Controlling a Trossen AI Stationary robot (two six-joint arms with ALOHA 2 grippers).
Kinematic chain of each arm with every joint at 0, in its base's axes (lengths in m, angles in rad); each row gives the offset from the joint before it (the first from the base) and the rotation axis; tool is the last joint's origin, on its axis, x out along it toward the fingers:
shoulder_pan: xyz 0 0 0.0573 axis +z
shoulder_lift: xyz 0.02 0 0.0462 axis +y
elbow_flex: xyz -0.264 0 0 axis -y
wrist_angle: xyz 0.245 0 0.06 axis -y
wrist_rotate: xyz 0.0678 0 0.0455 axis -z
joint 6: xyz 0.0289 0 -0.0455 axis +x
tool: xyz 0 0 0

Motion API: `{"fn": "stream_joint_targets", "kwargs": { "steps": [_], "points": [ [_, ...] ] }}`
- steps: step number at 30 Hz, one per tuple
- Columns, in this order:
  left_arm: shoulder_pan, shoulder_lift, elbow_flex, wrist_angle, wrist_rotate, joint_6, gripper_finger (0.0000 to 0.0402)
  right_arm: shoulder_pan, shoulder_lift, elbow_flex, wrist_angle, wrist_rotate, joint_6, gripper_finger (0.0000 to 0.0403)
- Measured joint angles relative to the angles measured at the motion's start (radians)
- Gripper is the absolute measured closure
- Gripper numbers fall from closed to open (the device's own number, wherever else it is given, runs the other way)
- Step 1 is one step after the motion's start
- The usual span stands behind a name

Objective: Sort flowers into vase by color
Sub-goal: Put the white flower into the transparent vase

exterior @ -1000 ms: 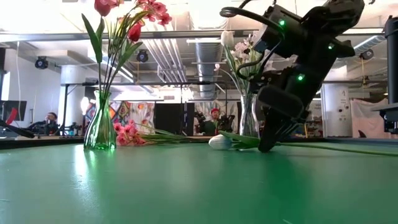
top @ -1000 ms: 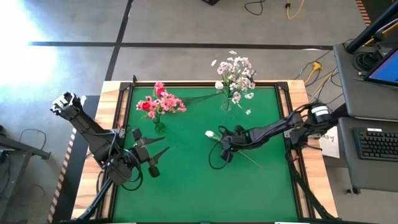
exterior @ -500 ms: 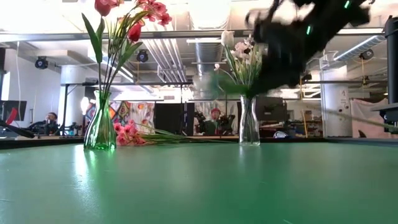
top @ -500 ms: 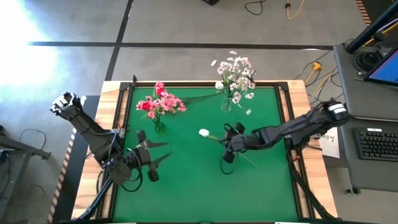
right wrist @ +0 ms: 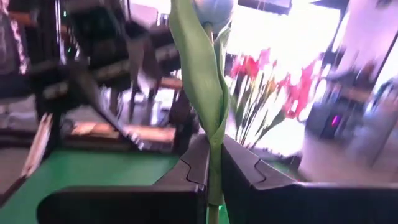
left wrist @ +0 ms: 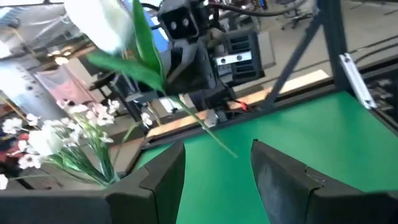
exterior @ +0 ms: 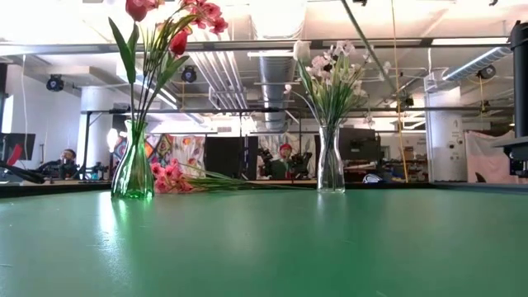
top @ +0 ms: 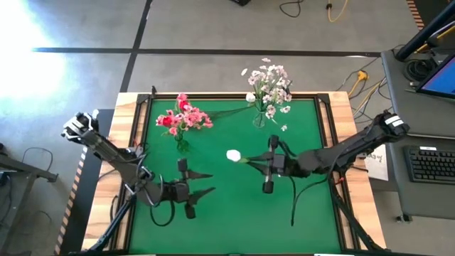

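My right gripper hangs above the middle of the green table, shut on a white-budded flower with long green leaves. My left gripper stands open and level just left of it, holding nothing and pointing at the flower. A green glass vase at the far left holds pink and red flowers. A clear vase at the far middle holds white flowers. One pink flower lies flat on the table between the vases. Neither gripper shows in the low view. My right gripper pinches the flower's stem, wrapped in a leaf, between its two fingers, below the bud. The fingers come level from the table's right side. The bud end sticks out ahead toward the table's left. The cut end slants down behind, clear of the table.
A desk with a keyboard and a screen stands past the table's right edge. Wooden borders frame the green mat. The near half of the mat lies bare. People show in the room beyond the far edge.
My right gripper has risen from the table with the white-budded flower and tipped from pointing down to level. The flower, which lay on the mat, now hangs clear of it. My left gripper has moved toward the table's right, closer to the flower.
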Motion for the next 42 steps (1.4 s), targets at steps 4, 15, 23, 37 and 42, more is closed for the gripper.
{"fn": "stream_joint_targets", "kwargs": {
  "steps": [4,15,23,37,42],
  "points": [
    [0.032,0.024,0.000,0.015,0.073,0.007,0.0232,-0.020,0.007,-0.003,0.156,-0.001,-0.129,0.0385],
    [0.069,0.029,0.000,0.026,0.125,0.004,0.0232,-0.197,0.077,-0.068,0.813,0.119,-0.423,0.0385],
    [0.064,0.024,0.000,0.017,-0.062,0.005,0.0232,-0.412,0.128,-0.063,0.903,0.210,-0.427,0.0385],
    [0.046,0.010,0.000,-0.008,-0.121,0.005,0.0232,-0.583,0.125,-0.063,0.869,0.235,-0.389,0.0385],
    [0.046,0.010,0.000,-0.015,-0.140,0.008,0.0232,-0.619,0.125,-0.063,0.864,0.233,-0.318,0.0385]
  ]
}}
